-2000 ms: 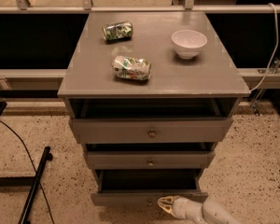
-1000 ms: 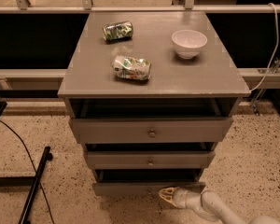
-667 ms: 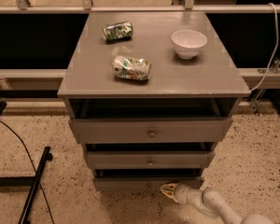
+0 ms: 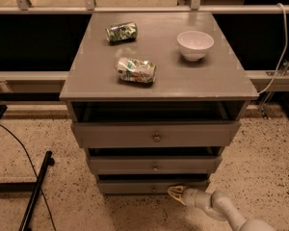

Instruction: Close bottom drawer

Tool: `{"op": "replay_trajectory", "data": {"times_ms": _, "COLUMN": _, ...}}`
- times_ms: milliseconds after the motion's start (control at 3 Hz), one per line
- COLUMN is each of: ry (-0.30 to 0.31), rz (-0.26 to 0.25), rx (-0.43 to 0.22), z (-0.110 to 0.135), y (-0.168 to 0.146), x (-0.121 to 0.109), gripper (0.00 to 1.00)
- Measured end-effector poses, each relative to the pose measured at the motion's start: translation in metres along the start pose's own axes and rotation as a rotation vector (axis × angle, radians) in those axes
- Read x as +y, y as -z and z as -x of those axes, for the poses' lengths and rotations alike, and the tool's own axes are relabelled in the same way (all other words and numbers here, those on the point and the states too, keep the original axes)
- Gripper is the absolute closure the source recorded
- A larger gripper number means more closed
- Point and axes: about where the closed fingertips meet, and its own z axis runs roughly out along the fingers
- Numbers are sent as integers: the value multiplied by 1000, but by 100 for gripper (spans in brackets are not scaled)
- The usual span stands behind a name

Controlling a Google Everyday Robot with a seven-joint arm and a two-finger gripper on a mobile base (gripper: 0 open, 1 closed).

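Note:
The bottom drawer (image 4: 135, 186) is the lowest of three grey drawer fronts in the cabinet. Its front panel sits nearly level with the middle drawer (image 4: 154, 166) above it, with a thin dark gap over its top edge. Its small round knob (image 4: 153, 188) is just visible. My gripper (image 4: 175, 193) reaches in from the lower right on a white arm, and its pale tip touches the right part of the bottom drawer's front, close to the knob.
The top drawer (image 4: 156, 134) sticks out a little. On the cabinet top (image 4: 86, 76) lie two crushed cans (image 4: 136, 70) (image 4: 121, 32) and a white bowl (image 4: 195, 44). A black stand leg (image 4: 36, 191) and cable lie on the speckled floor at left.
The bottom drawer has slid inward, from well pulled out to nearly flush. My gripper has moved forward with its front panel.

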Motion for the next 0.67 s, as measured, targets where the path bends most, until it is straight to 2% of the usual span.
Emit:
{"op": "replay_trajectory", "data": {"times_ms": 333, "ry": 26, "rz": 31, "rx": 13, "z": 1, "y": 9, "x": 16, "gripper": 100}}
{"op": "replay_trajectory", "data": {"times_ms": 667, "ry": 20, "rz": 88, "rx": 60, "z": 4, "y": 19, "x": 49, "gripper": 100}}
